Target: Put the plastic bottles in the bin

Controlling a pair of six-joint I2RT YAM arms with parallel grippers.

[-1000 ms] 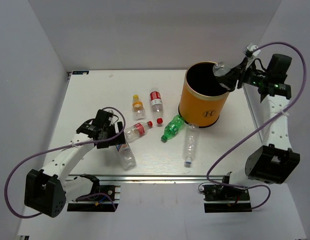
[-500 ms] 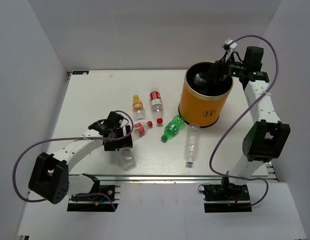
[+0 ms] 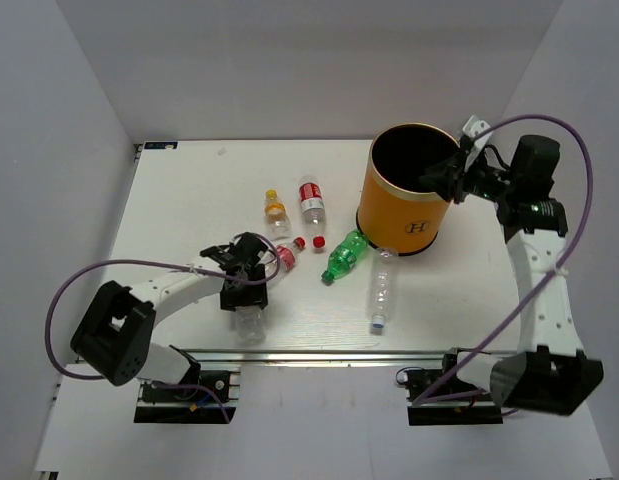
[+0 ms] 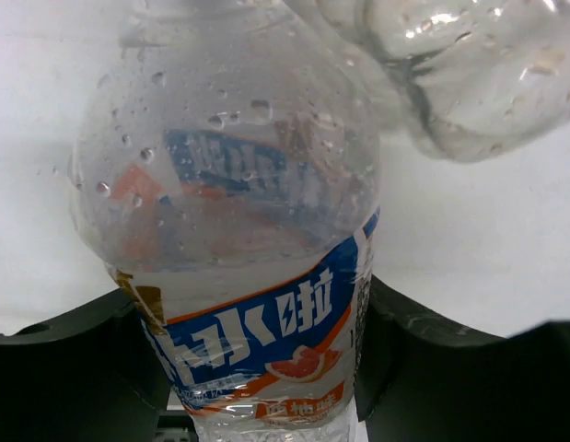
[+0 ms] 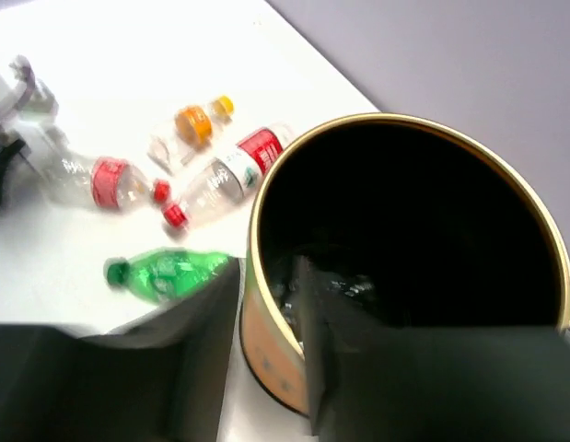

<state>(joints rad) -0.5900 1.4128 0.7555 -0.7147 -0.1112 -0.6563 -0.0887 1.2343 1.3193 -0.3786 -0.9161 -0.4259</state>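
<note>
STEP: pickup of blue-label bottle [image 4: 257, 322], well left of the bin [image 3: 409, 215] | LEFT: left gripper [image 3: 245, 292] clamped across its label | RIGHT: right gripper [image 3: 441, 180] at bin rim, jaws apart, empty | NEXT: lift clear, carry rightward over the rim, let go | VIEWS: only right wrist shows a clear bottle [image 5: 344, 287] inside the bin; left wrist and top external show the grip

Inspected: tall orange cylindrical bin [image 3: 389, 212], far right of the surface, bears one black "H" logo on its near wall. The clear plastic bottle [image 4: 229, 230] carries a blue-and-white label with white Chinese characters, upright, not legible. Print on the red-labelled clear bottles [image 3: 310, 197] is too small to read.
</note>
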